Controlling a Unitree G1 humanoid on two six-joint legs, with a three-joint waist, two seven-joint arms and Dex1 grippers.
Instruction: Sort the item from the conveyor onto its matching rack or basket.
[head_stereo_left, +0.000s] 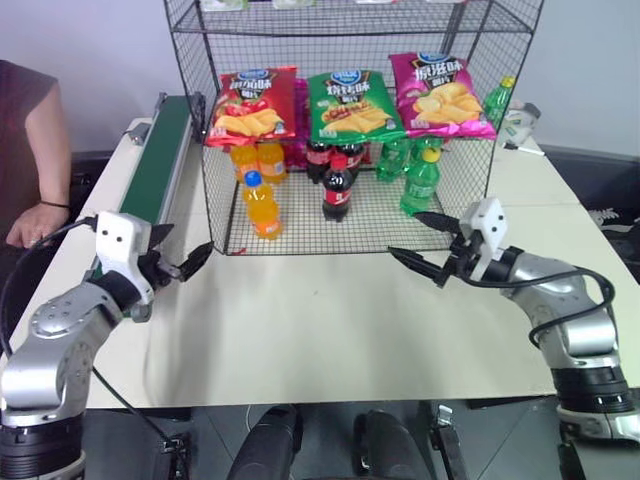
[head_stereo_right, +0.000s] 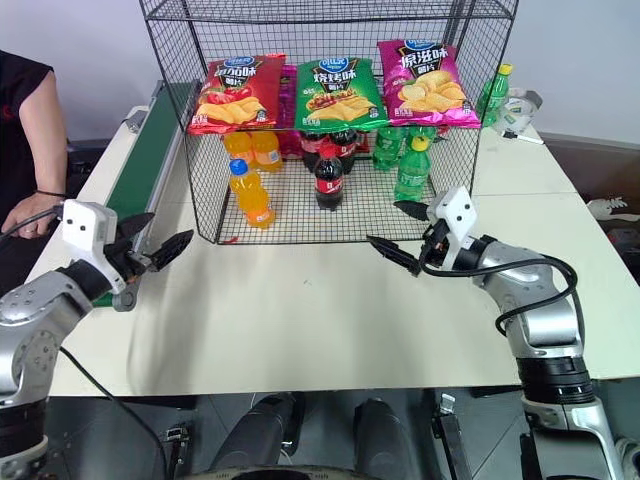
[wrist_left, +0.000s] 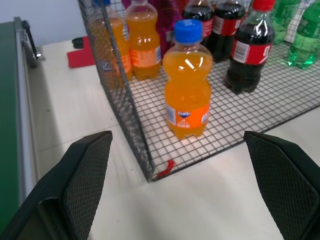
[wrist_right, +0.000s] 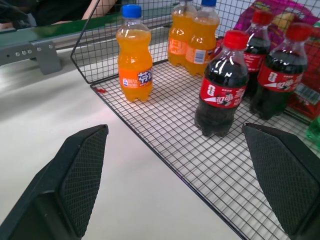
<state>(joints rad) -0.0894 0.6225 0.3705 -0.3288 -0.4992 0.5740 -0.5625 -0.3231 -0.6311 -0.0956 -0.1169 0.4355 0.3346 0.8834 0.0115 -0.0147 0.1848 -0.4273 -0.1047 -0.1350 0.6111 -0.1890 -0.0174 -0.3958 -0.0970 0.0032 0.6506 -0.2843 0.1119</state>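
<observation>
Already racked: the orange soda bottle (head_stereo_left: 262, 205) stands upright on the wire cage's (head_stereo_left: 215, 190) bottom tier, centre-left of frame.
Left gripper (head_stereo_left: 178, 262) and right gripper (head_stereo_left: 430, 245) both gape wide, empty, over the table (head_stereo_left: 330, 330).

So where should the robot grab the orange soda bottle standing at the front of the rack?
Probably around the middle of the orange soda bottle, near its label. It stands upright by the rack's open front edge, so coming in level from the front looks easiest. The left gripper is open and nearest.
</observation>
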